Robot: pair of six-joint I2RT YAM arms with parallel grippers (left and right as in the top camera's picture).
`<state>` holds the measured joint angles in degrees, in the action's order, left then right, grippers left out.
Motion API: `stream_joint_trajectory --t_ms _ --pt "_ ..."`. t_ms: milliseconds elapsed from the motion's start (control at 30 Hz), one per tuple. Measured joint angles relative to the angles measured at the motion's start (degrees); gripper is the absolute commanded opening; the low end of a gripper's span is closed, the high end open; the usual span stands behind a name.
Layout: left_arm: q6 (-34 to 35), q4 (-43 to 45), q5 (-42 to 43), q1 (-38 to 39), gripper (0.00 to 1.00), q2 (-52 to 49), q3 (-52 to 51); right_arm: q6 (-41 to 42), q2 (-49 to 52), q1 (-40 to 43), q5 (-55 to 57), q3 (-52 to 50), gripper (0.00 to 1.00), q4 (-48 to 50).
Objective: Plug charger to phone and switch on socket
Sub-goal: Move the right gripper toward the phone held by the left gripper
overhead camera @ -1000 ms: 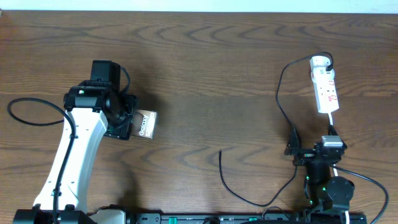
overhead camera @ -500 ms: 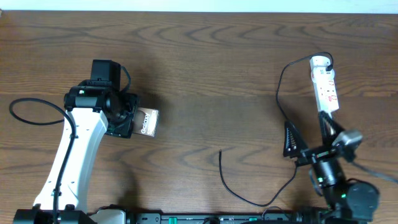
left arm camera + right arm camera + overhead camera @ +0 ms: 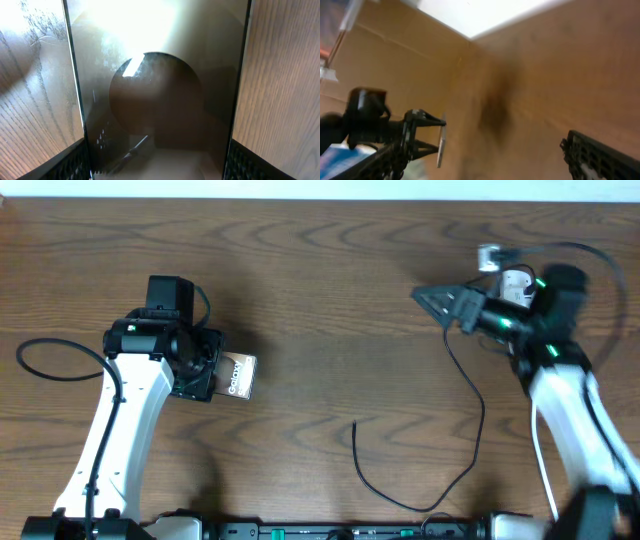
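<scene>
Left pincer (image 3: pixel 207 370) clamped on phone (image 3: pixel 238 376), left of bench (image 3: pixel 320 270). Charger (image 3: pixel 355 427) plug end loose mid-bench, ungrasped. Right pincer (image 3: pixel 437 299) wide open, empty, raised beside socket (image 3: pixel 515 280). Step likely: bring right pincer to phone. Next: move right pincer left toward held phone.

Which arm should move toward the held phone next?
Right. The right claw is open and empty, while the left claw is clamped on the phone. The charger has its free end lying loose on the table.
</scene>
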<state>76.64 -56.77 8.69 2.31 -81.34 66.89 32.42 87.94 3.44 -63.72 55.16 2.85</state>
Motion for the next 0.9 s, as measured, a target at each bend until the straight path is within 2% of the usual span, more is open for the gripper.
stream_joint_trajectory --t_ms 133,233,300,467,633,900 --pt "0.0 0.04 -0.02 0.0 0.07 0.0 0.0 7.65 14.29 -2.93 -3.78 0.72 0.99 6.86" --pt "0.02 0.17 0.0 0.0 0.07 0.0 0.0 14.19 23.04 -6.95 -8.24 0.63 0.99 20.33" --pt "0.0 0.17 0.0 0.0 0.08 0.0 0.0 18.93 26.56 -10.12 -10.82 0.7 0.99 29.49" --pt "0.02 0.17 0.0 0.0 0.08 0.0 0.0 28.46 27.93 -16.83 -13.97 0.85 0.99 44.94" --pt "0.0 0.33 0.0 0.0 0.07 0.0 0.0 32.81 27.91 -21.9 -13.2 1.11 0.99 47.34" --pt "1.79 1.92 0.0 0.0 0.07 0.0 0.0 34.58 27.91 -28.15 -7.93 1.11 0.99 47.1"
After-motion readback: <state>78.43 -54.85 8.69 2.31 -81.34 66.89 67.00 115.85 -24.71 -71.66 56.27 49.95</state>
